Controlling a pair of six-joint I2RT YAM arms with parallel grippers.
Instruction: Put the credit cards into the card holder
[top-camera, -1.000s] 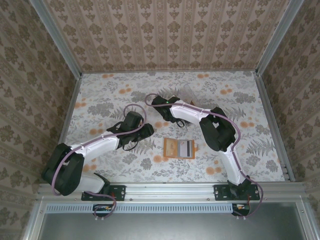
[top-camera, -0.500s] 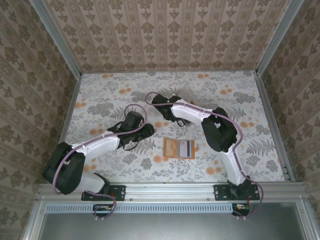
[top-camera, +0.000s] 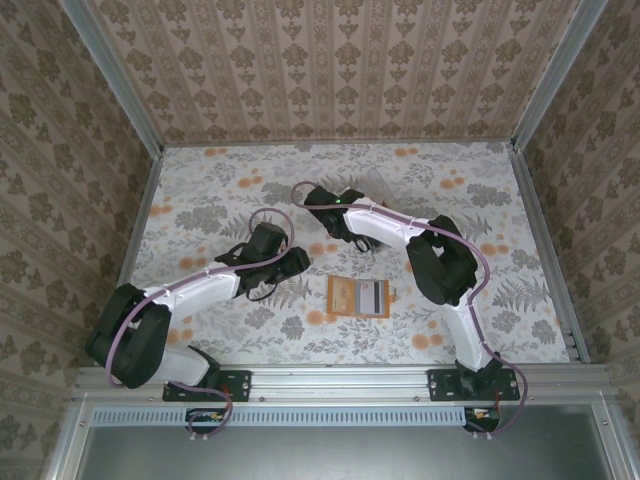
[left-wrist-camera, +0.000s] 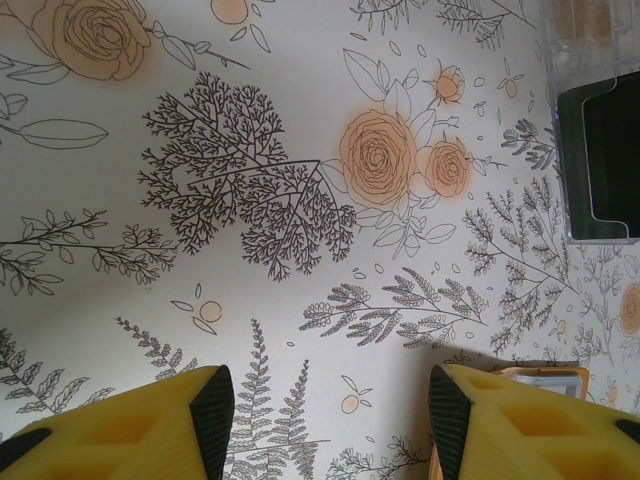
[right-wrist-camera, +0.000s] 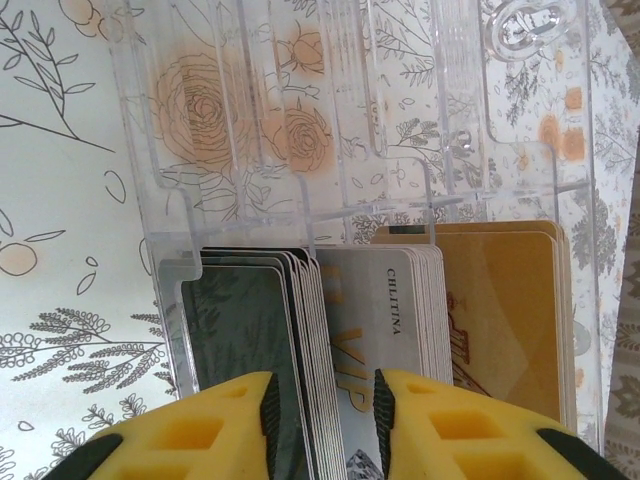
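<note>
The credit cards stand in three stacks inside a clear plastic box (right-wrist-camera: 300, 120): dark ones (right-wrist-camera: 235, 320), silver ones (right-wrist-camera: 395, 300) and gold ones (right-wrist-camera: 500, 300). My right gripper (right-wrist-camera: 322, 395) hovers over the box, open a narrow way. Its jaws straddle the edges of the dark stack and the first silver card without visibly pressing them. The orange card holder (top-camera: 358, 296) lies open flat on the table with a grey card on its right half; its corner (left-wrist-camera: 545, 375) peeks out by my left gripper (left-wrist-camera: 330, 410), which is open over bare tablecloth.
The floral tablecloth (top-camera: 200, 200) is bounded by patterned walls on three sides. The clear box (top-camera: 375, 185) sits at the far middle, and its dark end (left-wrist-camera: 600, 150) appears in the left wrist view. The left arm (top-camera: 200, 285) lies low across the near left.
The right wrist has shifted slightly to the right over the clear box. The left arm and the card holder have not moved.
</note>
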